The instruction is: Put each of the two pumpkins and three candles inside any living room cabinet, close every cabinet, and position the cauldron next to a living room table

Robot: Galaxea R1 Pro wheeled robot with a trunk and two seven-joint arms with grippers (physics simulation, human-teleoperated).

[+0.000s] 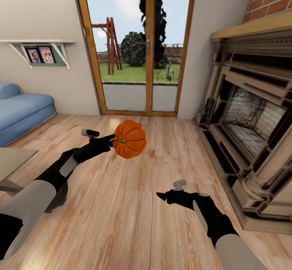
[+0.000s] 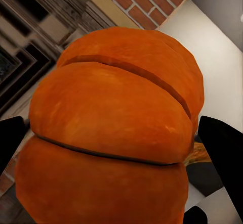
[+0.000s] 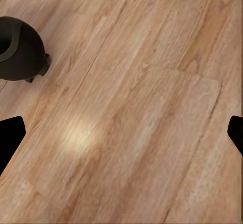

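Overhead, the left hand [image 1: 110, 141] gripped a pumpkin [image 1: 129, 139] in mid-air above the wood floor [image 1: 134, 221], facing the glass doors [image 1: 140, 46], with a fireplace [image 1: 251, 128] to the right and a bench [image 1: 12, 160] corner at the left edge. The right hand [image 1: 164, 197] hung low and empty; from there I could not tell how its fingers stood.

Left wrist: the pumpkin [image 2: 111, 128] sat between dark fingers [image 2: 223, 153], which held only its sides, so a sharp turn could likely shake it loose.

Right wrist: fingertips [image 3: 10, 138] spread apart over bare floor [image 3: 142, 123], the cauldron [image 3: 20, 49] near enough to be clipped.
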